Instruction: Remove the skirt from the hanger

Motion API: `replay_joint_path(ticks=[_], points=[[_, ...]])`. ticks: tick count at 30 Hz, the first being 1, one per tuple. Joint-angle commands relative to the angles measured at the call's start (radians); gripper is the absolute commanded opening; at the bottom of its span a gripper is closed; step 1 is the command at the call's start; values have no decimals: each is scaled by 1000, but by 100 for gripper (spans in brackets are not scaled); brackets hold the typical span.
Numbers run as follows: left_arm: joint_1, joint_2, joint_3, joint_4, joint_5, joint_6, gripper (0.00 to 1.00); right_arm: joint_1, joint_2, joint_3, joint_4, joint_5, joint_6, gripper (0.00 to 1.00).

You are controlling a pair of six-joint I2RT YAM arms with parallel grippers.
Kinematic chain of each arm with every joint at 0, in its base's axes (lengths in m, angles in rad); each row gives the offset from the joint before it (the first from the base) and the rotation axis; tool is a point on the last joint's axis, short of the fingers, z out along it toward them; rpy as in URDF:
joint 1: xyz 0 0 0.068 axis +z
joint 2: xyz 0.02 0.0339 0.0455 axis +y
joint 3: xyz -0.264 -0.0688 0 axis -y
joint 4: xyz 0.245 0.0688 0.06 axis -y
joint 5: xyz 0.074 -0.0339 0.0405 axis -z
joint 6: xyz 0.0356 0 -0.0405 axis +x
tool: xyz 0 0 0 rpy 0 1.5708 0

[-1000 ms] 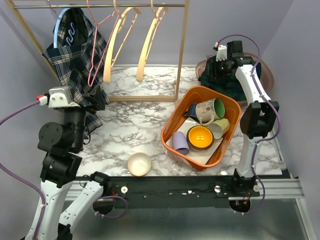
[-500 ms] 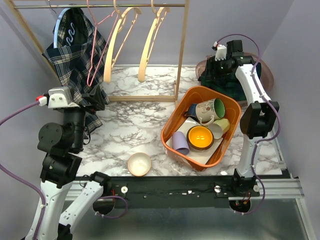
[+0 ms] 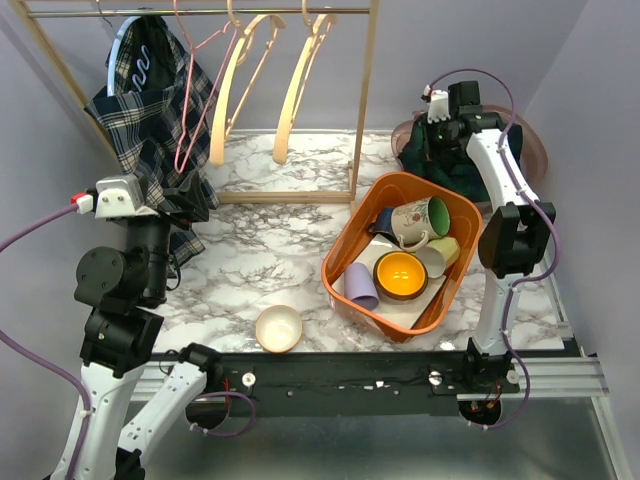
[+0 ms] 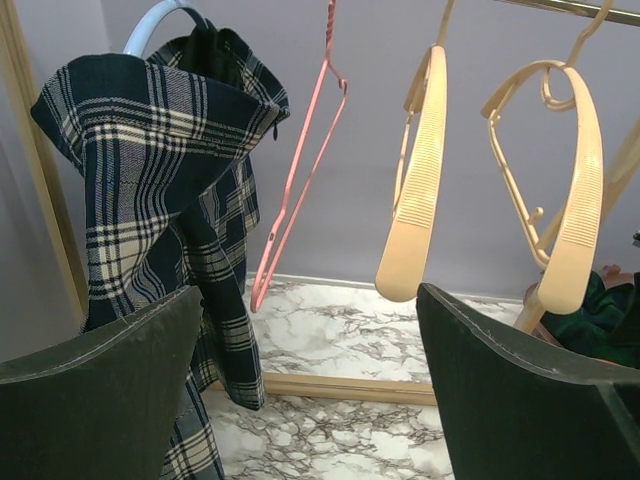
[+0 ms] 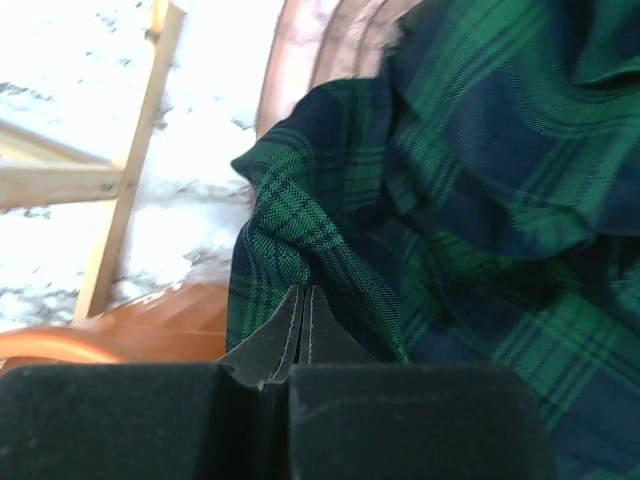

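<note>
Your skirt [image 3: 150, 110], the navy and white plaid one, hangs on the pale blue hanger [image 3: 118, 35] at the far left end of the rail [image 3: 200, 12], its cloth bunched over the hanger's shoulder and trailing down toward the surface [image 3: 260, 260]. Your left claw [image 3: 195, 195] sits high, just right of the skirt's lower folds. From the left wrist you see its fingers [image 4: 110, 390] spread wide apart with nothing between them, and the skirt [image 4: 170, 200] fills the left of that view. Beside the skirt on the rail are a thin pink hanger [image 4: 300, 170] and two cream hangers [image 4: 420, 190], all bare. Your right claw [image 3: 432, 138] is well apart from the skirt, at the far right corner, over a green plaid cloth [image 3: 455, 170] that lies in a pinkish basin [image 3: 535, 150]. From the right wrist its fingertips [image 5: 303, 300] are pressed together, tips at the edge of a fold of the green cloth [image 5: 450, 200]; you cannot see any fabric caught between them. An orange bin [image 3: 345, 250] holding mugs and bowls stands right of centre, and a small pale bowl [image 3: 278, 328] rests near the front edge.
</note>
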Motion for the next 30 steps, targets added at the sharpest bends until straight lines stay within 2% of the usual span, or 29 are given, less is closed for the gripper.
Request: replay_joint_path(ticks=[1,7,11,15,19,21,24,26,27,30], points=[[8,-8,-4,13,-32,11,99,-12,18,59,95,129,-2,1],[8,-1,-2,22,-64,11,99,-81,69,99,248,260,25,1],[8,28,33,-16,-159,15,99,-135,165,148,265,260,33,1],[8,130,129,-99,-201,3,99,-164,231,157,297,238,27,1],[8,195,168,-147,-268,-5,99,-172,284,165,287,287,36,2],[8,215,185,-153,-313,-3,99,-175,282,154,296,291,51,10],[8,242,223,-174,-384,1,99,-176,271,154,296,288,61,28],[8,264,254,-208,-405,24,99,-176,248,188,250,275,73,35],[8,288,286,-219,-416,32,99,-176,233,189,238,230,88,44],[10,337,329,-237,-451,87,99,-176,143,163,195,193,123,61]])
